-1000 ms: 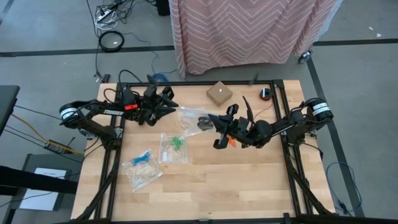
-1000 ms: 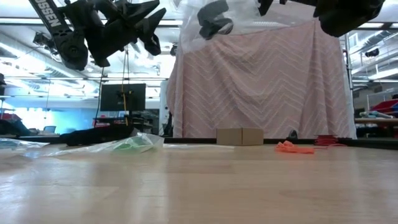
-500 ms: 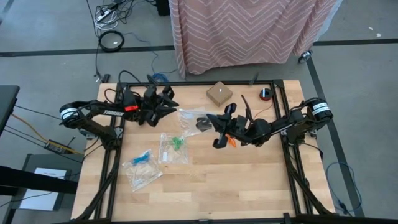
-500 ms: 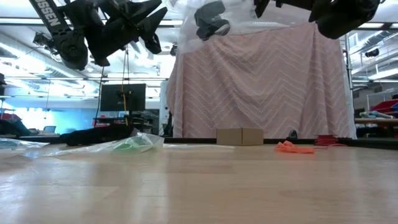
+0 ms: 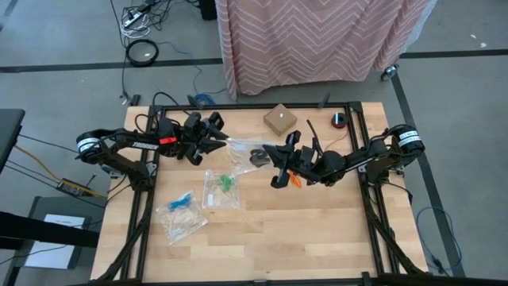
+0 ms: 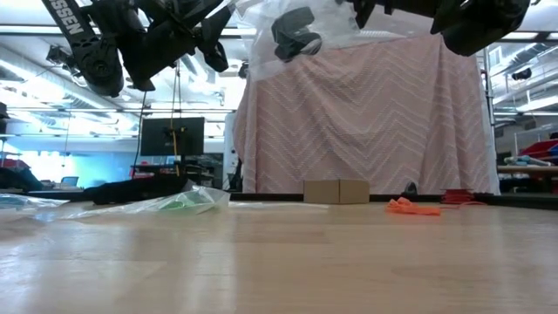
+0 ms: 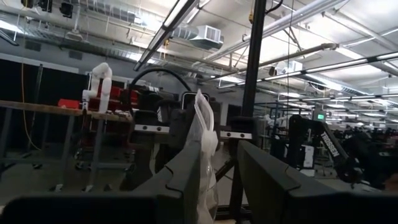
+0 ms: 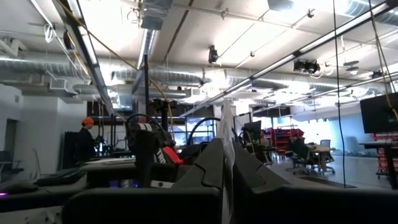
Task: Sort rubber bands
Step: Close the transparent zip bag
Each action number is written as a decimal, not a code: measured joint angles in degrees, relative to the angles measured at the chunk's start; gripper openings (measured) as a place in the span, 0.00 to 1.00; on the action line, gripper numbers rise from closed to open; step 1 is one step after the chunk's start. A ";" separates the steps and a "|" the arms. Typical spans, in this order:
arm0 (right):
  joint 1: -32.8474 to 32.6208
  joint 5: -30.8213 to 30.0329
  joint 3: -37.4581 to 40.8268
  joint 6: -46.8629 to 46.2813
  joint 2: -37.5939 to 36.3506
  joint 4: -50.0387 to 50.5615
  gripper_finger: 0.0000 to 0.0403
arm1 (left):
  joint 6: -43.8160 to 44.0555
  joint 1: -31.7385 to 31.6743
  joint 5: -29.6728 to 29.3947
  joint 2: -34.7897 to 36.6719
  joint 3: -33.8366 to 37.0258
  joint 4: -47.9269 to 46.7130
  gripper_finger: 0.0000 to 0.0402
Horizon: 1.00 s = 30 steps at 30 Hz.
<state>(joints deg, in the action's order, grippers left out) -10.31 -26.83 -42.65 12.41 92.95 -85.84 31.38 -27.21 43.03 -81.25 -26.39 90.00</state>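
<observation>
While both arms reach inward above the tabletop (image 5: 317,230), they hold a clear zip bag (image 5: 248,151) stretched between them in the air. The left arm extends level from the left edge, and the left pincer (image 5: 217,139) has its fingers (image 7: 186,177) partly spread with the bag's edge hanging between them; whether they press on it cannot be told. The right arm comes in from the right edge with its elbow bent, and the right pincer (image 5: 276,161) has its fingers (image 8: 208,165) pressed together on the opposite edge of the bag.

A dark clump of black rubber bands (image 5: 259,155) sits inside the raised bag. Orange rubber bands (image 6: 412,207) lie loose on the tabletop below the right arm. Green rubber bands (image 5: 226,182) rest in a second bag (image 5: 220,191) lying flat, and blue rubber bands (image 5: 180,202) in a third bag (image 5: 181,214) nearer the front. A small cardboard box (image 5: 279,120) stands near the far edge.
</observation>
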 joint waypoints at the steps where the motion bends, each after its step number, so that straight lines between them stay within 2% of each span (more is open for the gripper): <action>1: 0.00 0.00 0.00 0.00 0.00 -0.03 0.00 | -0.05 0.00 -0.01 0.00 0.00 0.00 0.29; 22: 0.02 1.64 0.00 -0.33 0.02 -0.92 0.00 | 0.11 0.01 -1.42 -0.11 0.00 -0.35 0.29; 30: 0.02 1.66 0.00 -0.37 0.02 -0.46 0.00 | 0.04 0.01 -1.42 -0.11 0.00 -0.35 0.18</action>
<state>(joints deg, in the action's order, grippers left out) -10.28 -25.17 -42.65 12.03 92.97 -86.30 31.42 -27.20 41.60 -81.36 -26.39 89.65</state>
